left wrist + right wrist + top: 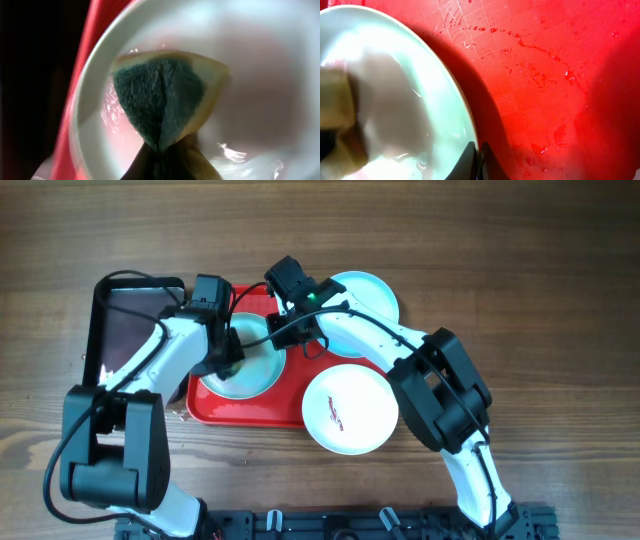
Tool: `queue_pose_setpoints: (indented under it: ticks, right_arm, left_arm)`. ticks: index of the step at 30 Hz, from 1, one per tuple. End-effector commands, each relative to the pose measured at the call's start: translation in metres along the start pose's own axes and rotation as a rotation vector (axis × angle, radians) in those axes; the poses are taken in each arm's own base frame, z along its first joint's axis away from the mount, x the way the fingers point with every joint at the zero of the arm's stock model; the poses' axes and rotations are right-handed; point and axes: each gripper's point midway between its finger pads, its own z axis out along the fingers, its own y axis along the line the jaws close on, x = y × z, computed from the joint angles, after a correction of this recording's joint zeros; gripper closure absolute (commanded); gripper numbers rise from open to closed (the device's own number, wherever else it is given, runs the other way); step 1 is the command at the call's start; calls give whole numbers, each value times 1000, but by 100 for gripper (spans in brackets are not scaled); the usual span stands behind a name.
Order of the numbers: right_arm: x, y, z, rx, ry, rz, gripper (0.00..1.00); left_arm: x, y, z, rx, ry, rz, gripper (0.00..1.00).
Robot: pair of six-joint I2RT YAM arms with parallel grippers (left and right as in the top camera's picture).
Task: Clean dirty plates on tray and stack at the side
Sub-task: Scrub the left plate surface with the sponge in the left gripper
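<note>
A pale mint plate (255, 370) lies on the red tray (250, 412). My left gripper (228, 365) is shut on a green-and-yellow sponge (162, 100) and presses it onto this plate (260, 85). My right gripper (300, 345) is shut on the plate's right rim (420, 100), one finger above and one below (479, 157). The plate's centre is hidden by the sponge and arm. A second plate (350, 408) with a small reddish smear sits at the tray's front right, overhanging its edge. A third plate (368, 295) lies at the back right, partly under my right arm.
A narrow black tray (125, 330) stands left of the red tray, close to my left arm. Wet red droplets speckle the red tray floor (545, 65). The wooden table (560, 300) surrounds everything.
</note>
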Motion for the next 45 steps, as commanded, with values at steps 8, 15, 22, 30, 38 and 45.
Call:
queue_pose_setpoints:
  ticks: [8,15,22,30,38,45]
  right_arm:
    - [-11,-5,-6,18,-32,8,96]
    - [-11,-5,-6,19,-31,8,96]
    - [-11,-6,-6,20,-28,8,96]
    - [-10,-4,-6,9,-24,16,96]
    - [-7,-3,-5,0,-13,29,96]
    - [-1,0,-5,-21,12,27,96]
  left_arm:
    - [28,-85,-36,492,182,206,96]
    - [-15,-74,-25,357,-1,106,96]
    - [-42,-49,-3,171,-111,87,96]
    - [-9,22,2,-192,-8,-45,96]
    - [52,-53,-11,286,321,90,96]
    - [20,-112,-17,451,150,80,96]
